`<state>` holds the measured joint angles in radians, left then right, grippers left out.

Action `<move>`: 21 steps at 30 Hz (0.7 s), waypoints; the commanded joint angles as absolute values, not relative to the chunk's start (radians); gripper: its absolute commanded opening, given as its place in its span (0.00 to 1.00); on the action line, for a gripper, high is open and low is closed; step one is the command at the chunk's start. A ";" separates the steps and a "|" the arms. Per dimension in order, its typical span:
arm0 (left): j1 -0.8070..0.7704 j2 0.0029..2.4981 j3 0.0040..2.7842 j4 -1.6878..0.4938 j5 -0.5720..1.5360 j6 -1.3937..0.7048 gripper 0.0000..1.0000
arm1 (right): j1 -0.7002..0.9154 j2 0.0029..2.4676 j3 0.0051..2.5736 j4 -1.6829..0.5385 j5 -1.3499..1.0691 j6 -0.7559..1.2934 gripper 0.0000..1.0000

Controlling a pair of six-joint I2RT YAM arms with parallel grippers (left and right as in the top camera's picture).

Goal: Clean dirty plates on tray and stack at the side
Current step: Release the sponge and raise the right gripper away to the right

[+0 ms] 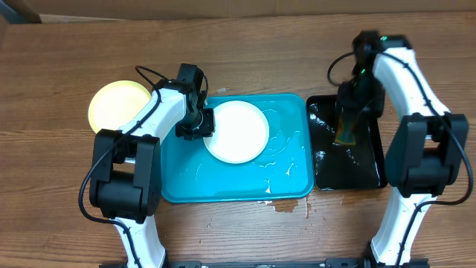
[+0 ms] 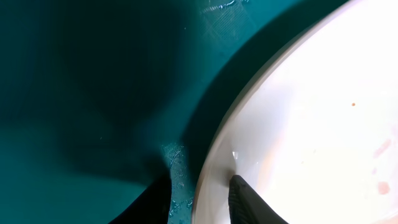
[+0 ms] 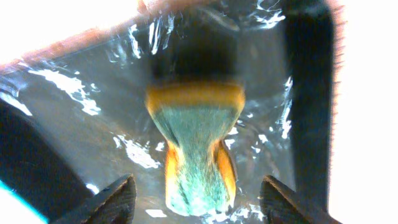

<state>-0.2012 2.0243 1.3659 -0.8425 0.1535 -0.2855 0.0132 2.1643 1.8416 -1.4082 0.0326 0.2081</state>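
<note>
A white plate (image 1: pixel 242 134) lies on the wet turquoise tray (image 1: pixel 223 186), just behind its middle. My left gripper (image 1: pixel 195 126) stands at the plate's left rim. In the left wrist view the rim of the plate (image 2: pixel 311 112) runs between the parted jaws of this gripper (image 2: pixel 199 176). One finger (image 2: pixel 249 202) rests on the plate's inner side, and the other stands off over the tray (image 2: pixel 74 93). A faint orange smear (image 2: pixel 382 149) marks the plate. A pale yellow-green plate (image 1: pixel 119 106) sits on the table left of the tray. My right gripper (image 1: pixel 349 112) is open over a sponge (image 3: pixel 198 124).
A narrow black tray (image 1: pixel 372 167), wet, stands right of the turquoise one. The orange and green sponge (image 1: pixel 346 132) lies in it, between the fingers of the right gripper (image 3: pixel 198 180) but untouched. A small puddle (image 1: pixel 286 205) wets the table at the turquoise tray's front edge.
</note>
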 commanded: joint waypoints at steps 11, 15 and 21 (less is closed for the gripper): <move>-0.204 2.046 1.390 -0.904 0.100 -0.284 0.04 | -0.355 2.128 2.030 -1.413 0.025 0.212 1.00; -0.205 2.031 1.472 -0.957 0.037 -0.284 0.04 | -0.402 2.128 2.030 -1.400 0.024 0.212 1.00; -0.215 1.942 1.536 -0.985 -0.046 -0.284 0.04 | -0.422 2.128 2.030 -1.365 0.024 0.212 1.00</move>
<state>-0.2031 2.0190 1.4944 -0.9775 0.0483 -0.2848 -0.4137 2.1536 2.0178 -1.3796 0.0261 0.2089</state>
